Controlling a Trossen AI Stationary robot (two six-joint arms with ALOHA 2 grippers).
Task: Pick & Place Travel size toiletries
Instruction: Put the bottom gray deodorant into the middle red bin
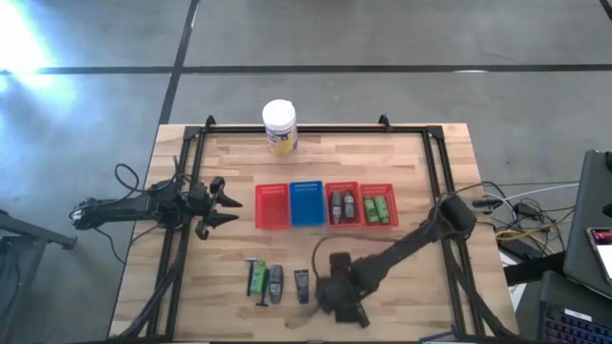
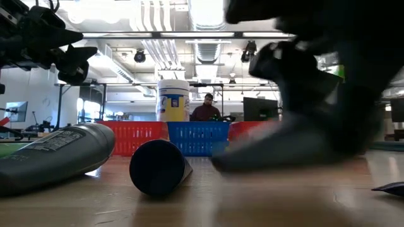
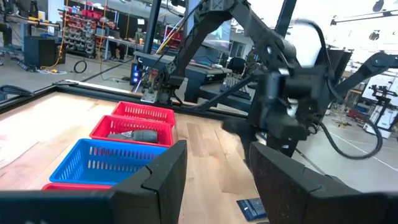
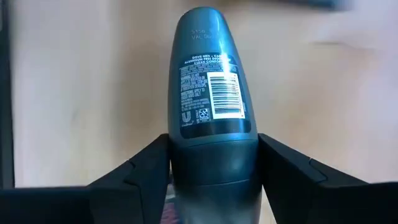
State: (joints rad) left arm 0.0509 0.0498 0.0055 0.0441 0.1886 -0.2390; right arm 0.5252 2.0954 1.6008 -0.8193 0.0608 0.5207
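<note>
- Sorting the travel size toiletries is partly done, judging from the high view: two grey tubes point(image 1: 341, 205) are lying in one red basket point(image 1: 343, 204), and green bottles point(image 1: 379, 208) are sitting in the red basket at the right end of the row point(image 1: 380, 205).
- The blue basket point(image 1: 307, 204) and the red basket at the left end of the row point(image 1: 272, 206) are showing nothing inside them from above.
- Several pieces are waiting loose on the worktop point(image 1: 229, 258) near its front edge: two razors, a green tube point(image 1: 257, 278), a grey tube point(image 1: 275, 284) just beside it, and a dark tube point(image 1: 301, 285) a little apart.
- The right tool point(image 4: 214, 171) is working at the front of the worktop, just beside those loose pieces; its fingers are pressing on both sides of a dark teal deodorant bottle point(image 4: 211, 74), pinching it at the lower body with the barcode label facing the wrist camera.
- Whether that bottle is resting on the wood or lifted clear, I cannot tell.
- The left tool point(image 1: 218, 204) is waiting near the left side of the worktop, beside the baskets, with its fingers spread and nothing between them.
- The large white jar point(image 1: 279, 127) is standing at the back edge, apart from the sorting.
- What is left, as I judge it: carrying the gripped bottle to a basket, then the loose tubes and razors.
</note>
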